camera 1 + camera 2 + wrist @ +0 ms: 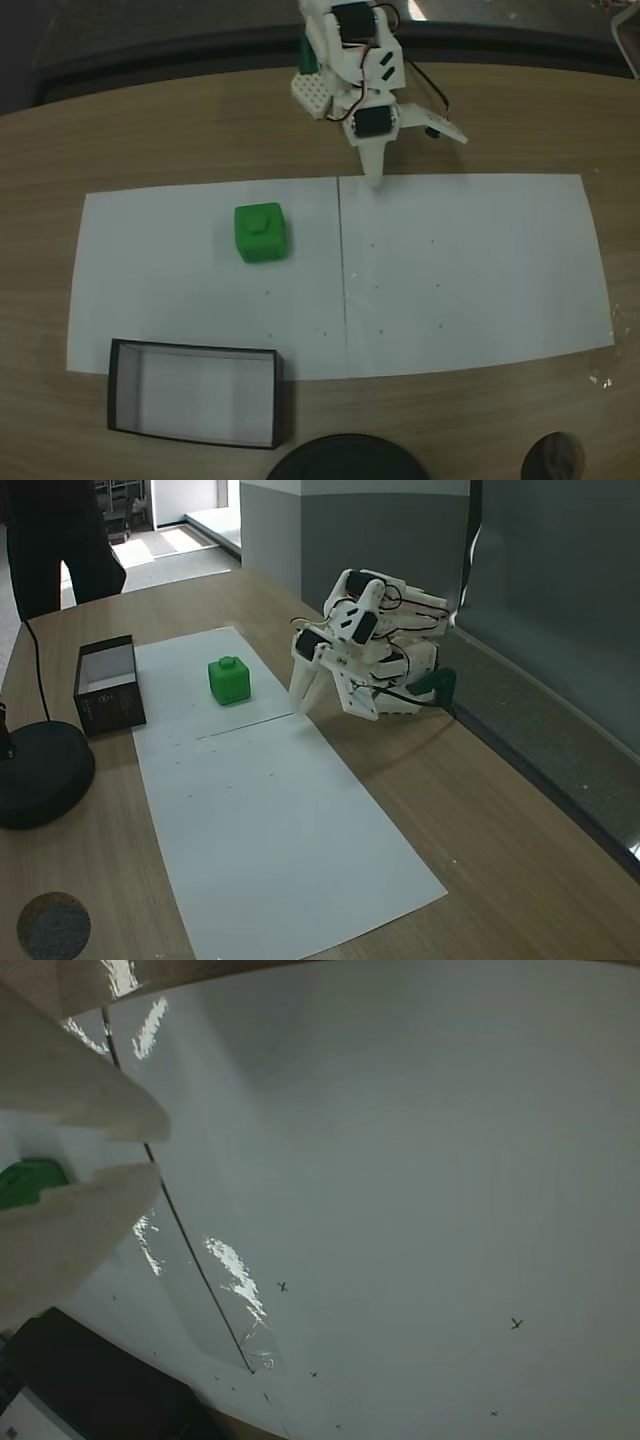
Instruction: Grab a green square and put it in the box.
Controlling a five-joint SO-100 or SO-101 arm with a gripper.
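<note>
**Arm folded at the table's far edge, cube untouched**

The wooden table (pixel 150 130) carries a wide white paper sheet (pixel 470 270) with a thin dark line down its middle. The white arm (pixel 385 640) sits folded low at the back edge of the sheet, its gripper (pixel 375 175) pointing down near the top of that line. The fingers look close together: in the wrist view only a narrow gap separates the two pale fingers (pixel 70 1225), and nothing is held between them.

The box (pixel 195 393) stands at the near edge of the sheet in a fixed view, partly on paper, partly on wood, its white floor bare. A round black disc (pixel 40 770) lies just beside it. The green square (pixel 261 233) sits on the paper between the arm and the box, well apart from both, stud upward.

Likely risks: the fingers must spread before they reach the cube, or they will push it across the slick paper. A grip that catches only the rounded edges could let it slip out. The box walls are thin and low, so a low carry might nudge the box.

The wrist view shows small pen crosses on the paper and a sliver of green past the fingers. The side fixed view shows a person's dark clothing (pixel 50 540) standing beyond the table.
</note>
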